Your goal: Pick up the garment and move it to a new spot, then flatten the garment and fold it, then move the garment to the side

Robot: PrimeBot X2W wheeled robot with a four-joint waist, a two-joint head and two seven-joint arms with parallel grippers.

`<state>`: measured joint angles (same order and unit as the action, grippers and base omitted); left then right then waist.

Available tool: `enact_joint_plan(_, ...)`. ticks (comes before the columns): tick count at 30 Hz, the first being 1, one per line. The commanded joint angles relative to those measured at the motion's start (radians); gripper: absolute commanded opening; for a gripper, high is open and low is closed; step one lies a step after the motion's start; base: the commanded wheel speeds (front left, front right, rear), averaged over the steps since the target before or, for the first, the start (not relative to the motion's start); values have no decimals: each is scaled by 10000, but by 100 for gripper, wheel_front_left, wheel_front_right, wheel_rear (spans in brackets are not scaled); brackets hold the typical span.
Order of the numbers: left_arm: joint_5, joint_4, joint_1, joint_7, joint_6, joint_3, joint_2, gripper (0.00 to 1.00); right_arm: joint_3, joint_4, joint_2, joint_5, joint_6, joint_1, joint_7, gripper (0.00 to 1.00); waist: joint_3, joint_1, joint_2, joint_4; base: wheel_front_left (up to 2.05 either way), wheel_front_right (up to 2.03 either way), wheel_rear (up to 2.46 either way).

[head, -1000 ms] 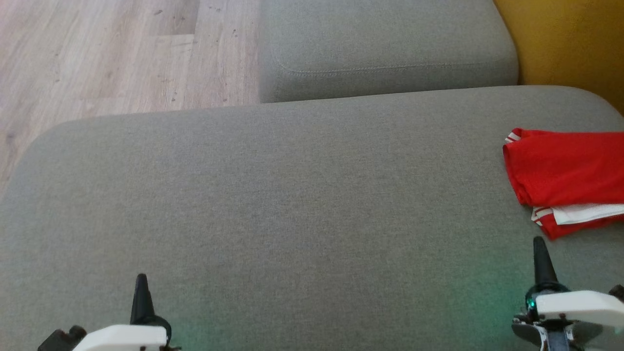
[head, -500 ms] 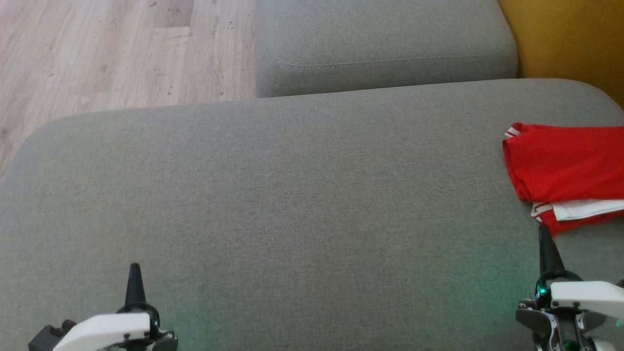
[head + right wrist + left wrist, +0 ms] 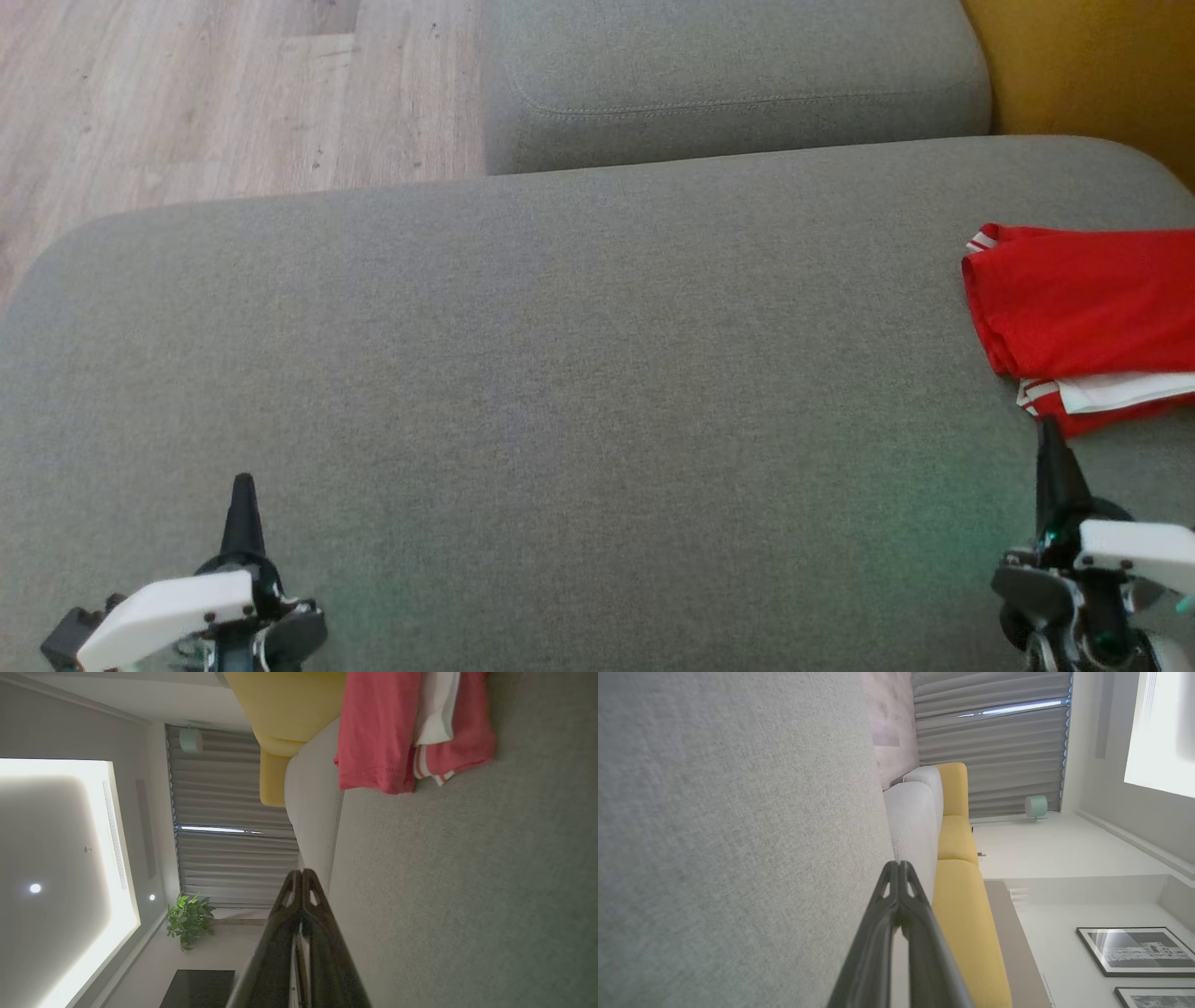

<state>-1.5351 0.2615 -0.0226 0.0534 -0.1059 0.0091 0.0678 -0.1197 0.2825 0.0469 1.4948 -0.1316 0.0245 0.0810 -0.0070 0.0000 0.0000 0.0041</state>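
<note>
Red garment (image 3: 1083, 308) with white stripes, folded, lying at the right edge of the grey seat cushion (image 3: 560, 373). Left gripper (image 3: 243, 485), by the cushion's front-left corner: 2 fingers clenched together, grasping nothing. Right gripper (image 3: 1052, 439), by the front-right corner: likewise clenched and empty, its tip just beside the garment's near edge. A yellow cushion (image 3: 1083, 75) lies beyond the far-right corner.

Grey sofa cushions (image 3: 560, 373), pale wood floor (image 3: 187, 93), yellow sofa (image 3: 957, 905) beyond, pleated grey curtains (image 3: 994, 742), potted plant (image 3: 189, 919)
</note>
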Motion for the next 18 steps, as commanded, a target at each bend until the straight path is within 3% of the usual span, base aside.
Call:
enact_joint_plan(1,-284,-243,-599,82,-108,460,111,0,134,-372,44,329,9,654,126,0,17,0,0,-7,0,0,0)
enact_joint_plan(8,-1054,-180,-823,291,-247,664,101,0,54,-378,33,1134,9,835,326,0,101,0,0,-41,0,0,0)
enact_joint_plan(18,-1018,-178,-826,326,-247,708,70,0,55,-378,33,1135,9,834,325,0,101,0,0,-41,0,0,0)
